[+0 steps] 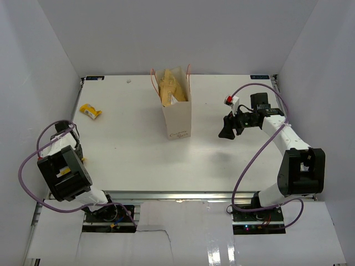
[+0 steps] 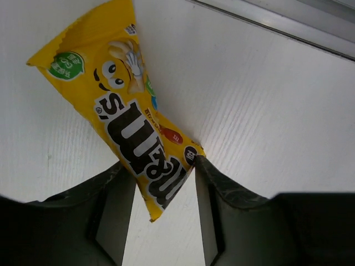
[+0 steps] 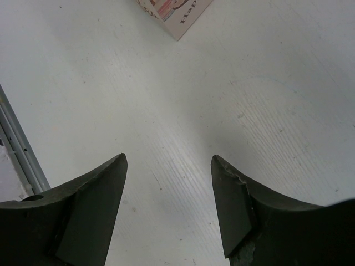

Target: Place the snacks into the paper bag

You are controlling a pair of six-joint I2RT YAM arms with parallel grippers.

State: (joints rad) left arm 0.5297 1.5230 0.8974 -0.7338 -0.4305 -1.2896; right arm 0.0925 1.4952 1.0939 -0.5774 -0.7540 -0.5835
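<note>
The cream paper bag (image 1: 178, 116) stands upright at the middle back of the table, and its lower corner shows in the right wrist view (image 3: 176, 15). A crinkled brown-gold pouch (image 1: 169, 86) sticks out of its open top. A yellow snack packet (image 1: 90, 111) lies flat at the far left. In the left wrist view a second yellow packet (image 2: 130, 116), nearer the front, reaches with its near end between the fingertips of my open left gripper (image 2: 158, 166). In the top view the left gripper (image 1: 71, 129) sits over it. My right gripper (image 1: 226, 128) is open and empty to the right of the bag, above bare table (image 3: 166, 160). No green or red wrappers are in view.
White walls close in the table on the left, back and right. A metal rail (image 2: 288, 25) runs along the table edge beyond the yellow packet. Another rail (image 3: 19, 149) shows at the left of the right wrist view.
</note>
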